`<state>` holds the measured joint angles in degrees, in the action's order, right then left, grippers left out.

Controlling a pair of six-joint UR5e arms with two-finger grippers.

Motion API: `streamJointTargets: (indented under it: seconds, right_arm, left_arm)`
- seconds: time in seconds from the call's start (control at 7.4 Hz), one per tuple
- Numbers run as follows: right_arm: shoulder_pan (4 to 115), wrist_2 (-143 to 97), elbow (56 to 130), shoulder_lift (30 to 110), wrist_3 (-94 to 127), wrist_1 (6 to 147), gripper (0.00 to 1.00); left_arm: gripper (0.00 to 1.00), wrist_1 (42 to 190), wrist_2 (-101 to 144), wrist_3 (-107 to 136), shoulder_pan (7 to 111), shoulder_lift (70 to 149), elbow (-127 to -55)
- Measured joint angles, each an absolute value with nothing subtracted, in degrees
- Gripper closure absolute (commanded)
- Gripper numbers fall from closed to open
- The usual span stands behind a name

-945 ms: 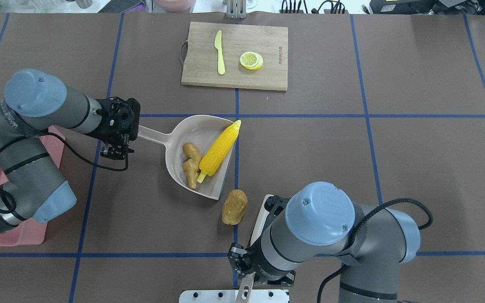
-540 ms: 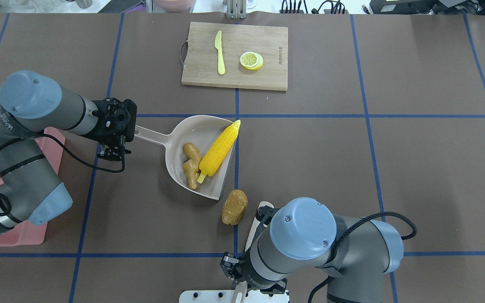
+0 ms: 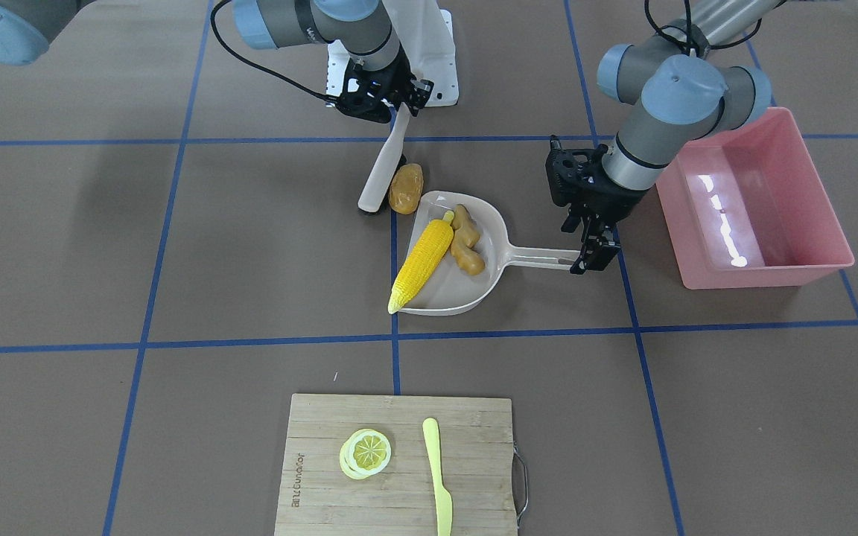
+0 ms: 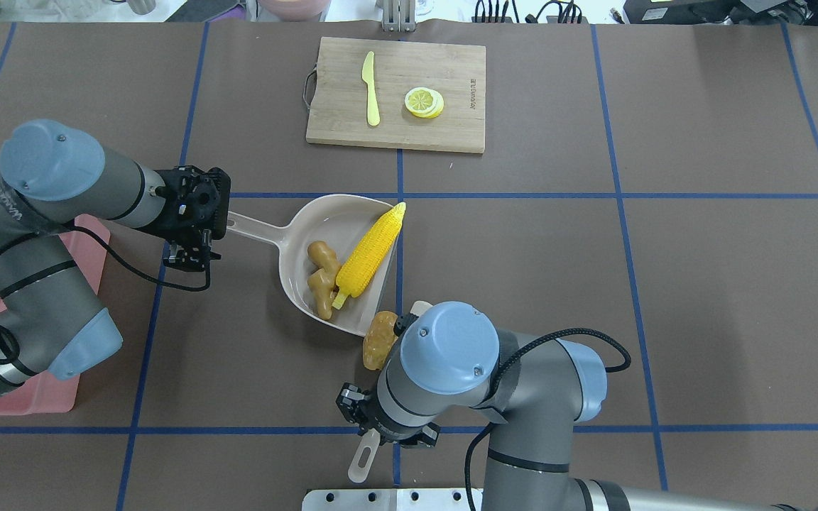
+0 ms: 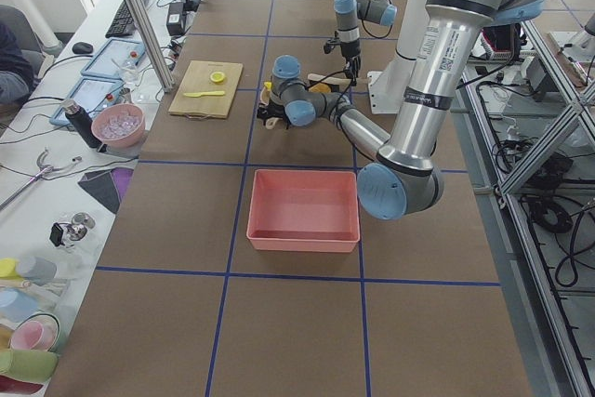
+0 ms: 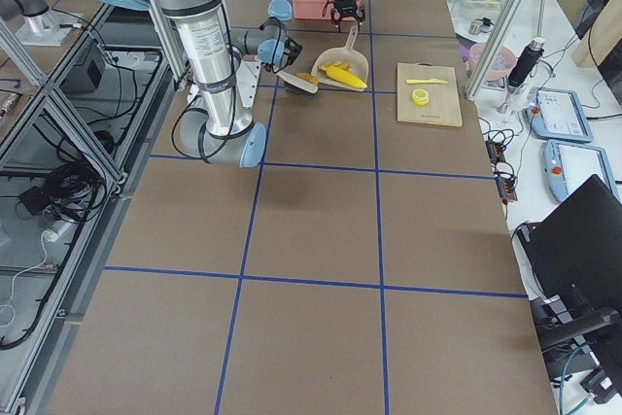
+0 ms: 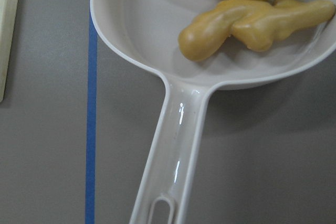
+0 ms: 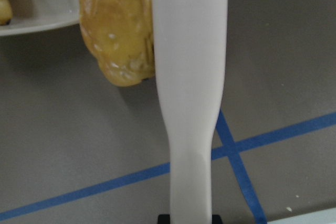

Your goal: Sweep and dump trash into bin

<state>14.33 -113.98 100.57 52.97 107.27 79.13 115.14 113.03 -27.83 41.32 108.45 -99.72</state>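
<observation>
The beige dustpan lies mid-table with the yellow corn cob and the tan ginger root in it. My left gripper is open above the dustpan's handle. My right gripper is shut on the beige brush, whose head presses against the brown potato. The potato touches the dustpan's open lip, still on the table. The pink bin stands behind my left arm and holds nothing.
A wooden cutting board at the far side carries a pale yellow knife and lemon slices. My right arm's elbow hangs over the table beside the dustpan. A white base plate lies at the near edge.
My right arm has swung left and forward with the brush, pushing the potato up against the dustpan's lip. My left gripper has shifted slightly left; the dustpan stays put.
</observation>
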Motion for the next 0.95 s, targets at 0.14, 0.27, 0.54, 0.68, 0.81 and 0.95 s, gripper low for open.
streamJointTargets:
  seconds: [0.14, 0.27, 0.54, 0.68, 0.81, 0.95]
  right_arm:
    - [15.5, -114.7, 99.2, 52.1, 106.3, 78.8, 1.0]
    - [17.0, -116.0, 98.0, 51.2, 105.1, 78.5, 1.0]
    - [20.9, -119.1, 94.1, 48.4, 103.1, 77.3, 1.0]
    - [22.7, -120.3, 91.7, 46.7, 102.2, 76.4, 1.0]
    - [24.4, -121.6, 88.8, 44.9, 101.3, 75.5, 1.0]
    - [25.7, -122.5, 86.5, 43.4, 100.1, 74.9, 1.0]
  left_arm:
    - [0.11, 115.1, 113.0, -27.9, 41.3, 108.5, -99.7]
    - [0.11, 115.1, 113.0, -27.9, 41.3, 108.5, -99.6]
    - [0.11, 115.1, 113.0, -28.0, 41.3, 108.4, -99.5]
    - [0.11, 115.1, 113.0, -28.0, 41.3, 108.4, -99.5]
    - [0.12, 115.1, 113.0, -28.0, 41.3, 108.4, -99.6]
    - [0.12, 115.1, 113.0, -28.0, 41.3, 108.4, -99.6]
